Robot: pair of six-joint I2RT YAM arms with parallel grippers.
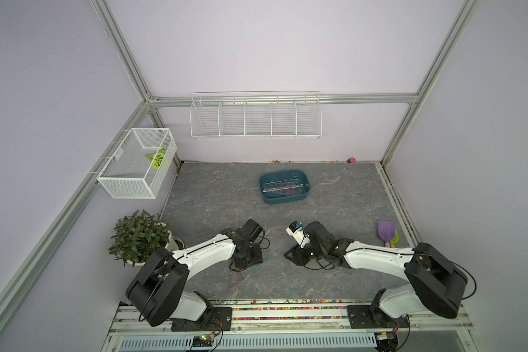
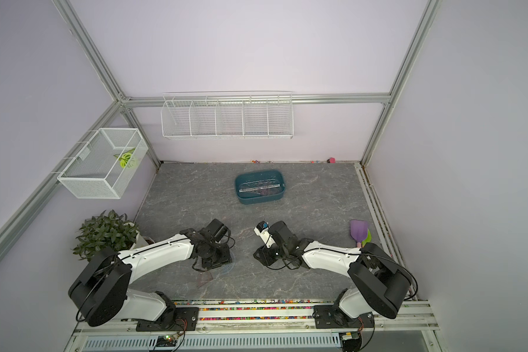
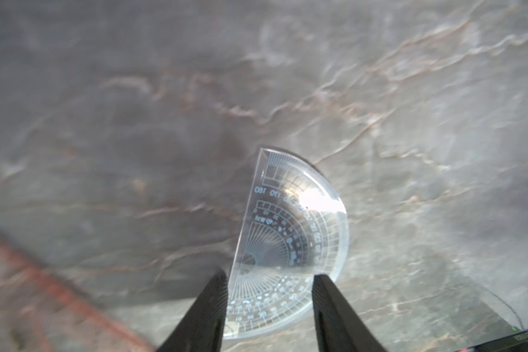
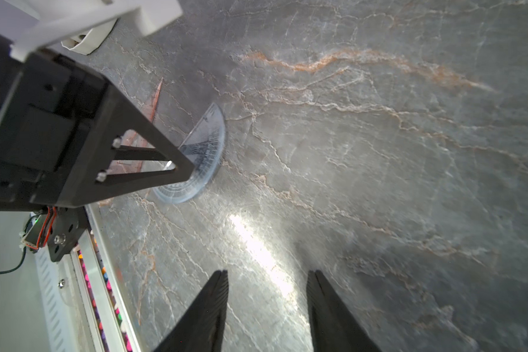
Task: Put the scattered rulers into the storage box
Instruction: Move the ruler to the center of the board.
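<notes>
In both top views the step in hand is picking up the protractor (image 1: pixel 255 268). The left gripper (image 1: pixel 250 265) hangs low over it at lower centre of the frame. The brownish triangle (image 1: pixel 235 279) lies just below it on the grey, veined, stone-look table (image 1: pixel 211 198). The teal storage box (image 1: pixel 284 198), a shallow plastic tub with rounded corners, sits well apart at upper centre. It already holds long clear rulers (image 1: pixel 282 186). The right gripper (image 1: pixel 288 255) waits near centre with nothing under it.

In the left wrist view the protractor (image 3: pixel 287 237) fills the lower middle. It is a thin, clear half-disc with fine printed scales and a bright glare patch. The black ribbed fingers (image 3: pixel 208 304) stand about half apart on either side of it, one at the straight edge and one at the curve. Motion blur hides the contact, so I cannot tell whether they already pinch it. A reddish blurred strip at lower left is probably the triangle.

In the right wrist view the right jaws are parted and empty over bare table. At left of centre the protractor (image 4: pixel 201 152) looks flat under the left fingertip, with the triangle (image 4: pixel 150 109) just beside it.

I judge the next move calls for a firm pinch on those slick, thin edges, then a clean lift and a carry to the box. The triangle remains to be collected.
</notes>
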